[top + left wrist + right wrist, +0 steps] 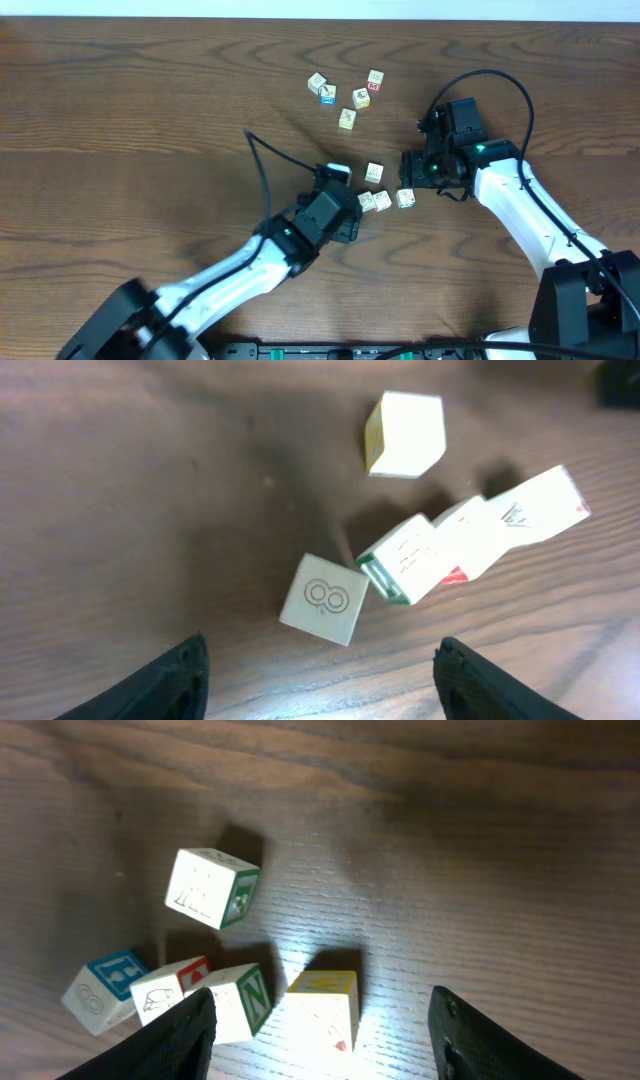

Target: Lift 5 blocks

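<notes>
Several small cream blocks lie on the table between my grippers. In the overhead view one block (374,173) sits apart, above a short row (382,201) that ends at a block (406,198) on the right. My left gripper (356,212) is open at the row's left end. In its wrist view the block printed with an 8 (325,598) lies just ahead of the open left gripper (322,643), untouched. My right gripper (410,182) is open too. The yellow-topped block (322,1010) stands on the table below the right gripper's (322,995) spread fingers.
Another cluster of small cubes lies farther back on the table, among them one with a blue face (328,96) and one with a red face (362,97). A black cable (262,165) trails over the wood left of the left arm.
</notes>
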`<state>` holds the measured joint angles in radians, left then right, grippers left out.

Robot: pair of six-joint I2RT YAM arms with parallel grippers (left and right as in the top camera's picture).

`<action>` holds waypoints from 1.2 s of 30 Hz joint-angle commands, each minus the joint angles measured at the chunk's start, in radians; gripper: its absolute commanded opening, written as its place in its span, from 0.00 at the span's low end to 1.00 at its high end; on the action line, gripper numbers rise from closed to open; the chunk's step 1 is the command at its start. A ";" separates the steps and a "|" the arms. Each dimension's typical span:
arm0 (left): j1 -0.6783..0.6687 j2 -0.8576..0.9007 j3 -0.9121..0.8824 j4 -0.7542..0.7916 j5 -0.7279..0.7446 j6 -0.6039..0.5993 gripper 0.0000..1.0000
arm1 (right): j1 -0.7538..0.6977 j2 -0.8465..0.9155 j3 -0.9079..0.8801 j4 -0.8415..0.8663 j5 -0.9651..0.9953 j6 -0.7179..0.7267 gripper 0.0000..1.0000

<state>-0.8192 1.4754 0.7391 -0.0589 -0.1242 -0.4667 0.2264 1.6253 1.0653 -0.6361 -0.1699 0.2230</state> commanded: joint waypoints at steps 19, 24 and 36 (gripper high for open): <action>0.340 -0.071 -0.005 -0.079 -0.043 0.127 0.79 | 0.115 0.195 0.077 0.132 -0.023 0.073 0.55; 0.358 -0.071 -0.005 -0.079 -0.044 0.166 0.79 | 0.145 0.202 0.101 0.135 -0.018 0.122 0.55; 0.358 -0.071 -0.005 -0.080 -0.045 0.204 0.79 | 0.185 0.234 0.101 0.137 0.078 0.233 0.51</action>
<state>-0.4656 1.4055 0.7391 -0.1326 -0.1772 -0.2909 0.4065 1.8462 1.1507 -0.5037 -0.1314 0.4118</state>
